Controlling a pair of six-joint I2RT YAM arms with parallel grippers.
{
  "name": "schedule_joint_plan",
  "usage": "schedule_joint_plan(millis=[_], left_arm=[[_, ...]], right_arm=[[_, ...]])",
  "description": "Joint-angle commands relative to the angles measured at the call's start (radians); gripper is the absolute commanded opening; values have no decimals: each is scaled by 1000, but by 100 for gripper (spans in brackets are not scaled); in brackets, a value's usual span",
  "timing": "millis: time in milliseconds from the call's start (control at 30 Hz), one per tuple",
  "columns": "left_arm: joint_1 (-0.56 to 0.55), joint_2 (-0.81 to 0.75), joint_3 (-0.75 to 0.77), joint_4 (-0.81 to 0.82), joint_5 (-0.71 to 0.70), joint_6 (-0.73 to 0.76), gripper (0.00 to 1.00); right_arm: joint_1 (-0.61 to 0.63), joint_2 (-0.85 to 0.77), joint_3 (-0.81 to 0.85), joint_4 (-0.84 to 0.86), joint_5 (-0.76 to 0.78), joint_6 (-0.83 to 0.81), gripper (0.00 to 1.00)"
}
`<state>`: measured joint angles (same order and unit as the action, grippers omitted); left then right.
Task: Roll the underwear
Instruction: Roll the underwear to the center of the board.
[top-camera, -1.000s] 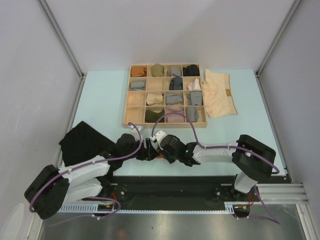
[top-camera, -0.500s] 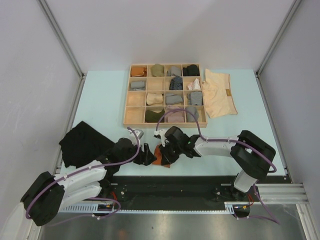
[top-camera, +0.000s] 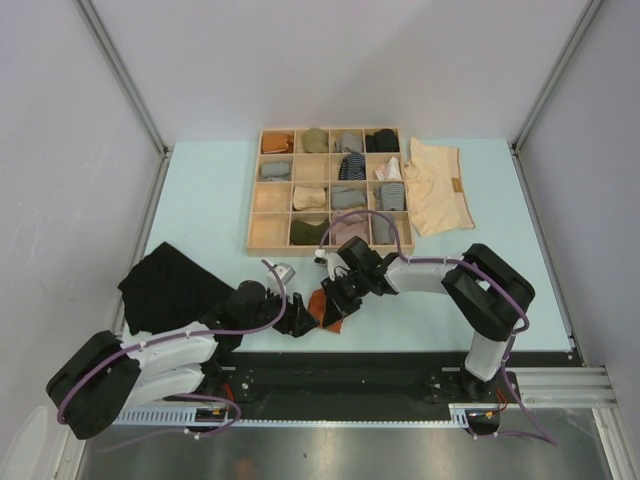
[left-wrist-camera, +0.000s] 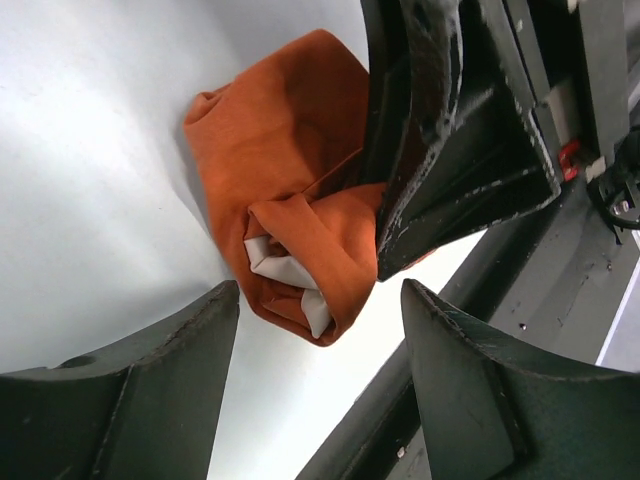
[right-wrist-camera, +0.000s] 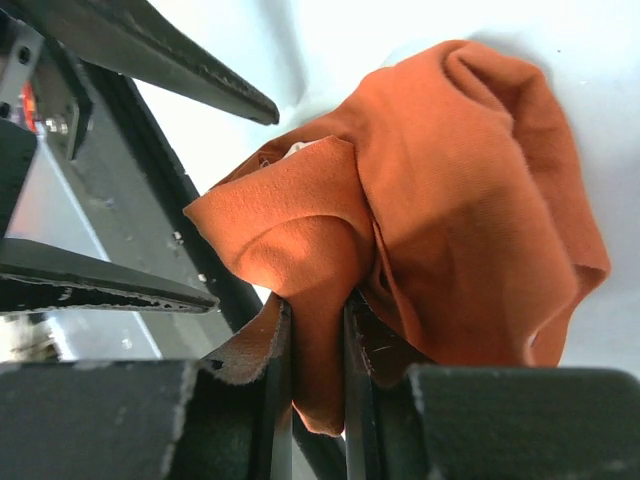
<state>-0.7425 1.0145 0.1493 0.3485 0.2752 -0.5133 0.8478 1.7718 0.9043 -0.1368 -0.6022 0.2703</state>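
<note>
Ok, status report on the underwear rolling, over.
Right end effector shut on the orange underwear, loosely bunched. Left end effector open beside it. Black underwear and cream underwear lie unrolled. Nothing blocking.

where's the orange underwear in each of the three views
Top external: the rust-orange underwear lies low in the centre, by the near edge of the table.
Left wrist: a crumpled bundle in the centre and upper middle.
Right wrist: it fills the centre and right.
Shared landmark: the right hand, pinching a fold of it, shows in all three views.
</note>
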Motion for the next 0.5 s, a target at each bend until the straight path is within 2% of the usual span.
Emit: schedule_joint_plan(millis=[0,100,300,333,400,433,467], left_arm=[[-14,44,-17,144,39,30,70],[-18,81,-19,196,51,29,65],[-28,162,-22,297,85,21,42],[-28,173,-13,293,81,22,32],[-28,199,2,245,61,24,19],[-26,205,24,218,26,22,7],[-26,208,33,164,4,15,3]], right_arm=[[-26,66,13,-30,-64,4,0],[-39,86,15,-21,-80,6,0],[-67,113,16,3,-105,20,0],[-69,110,16,8,-110,20,0],[-76,106,16,11,-119,15,0],[-78,98,18,3,-116,12,0],[-79,80,21,-3,-111,6,1]])
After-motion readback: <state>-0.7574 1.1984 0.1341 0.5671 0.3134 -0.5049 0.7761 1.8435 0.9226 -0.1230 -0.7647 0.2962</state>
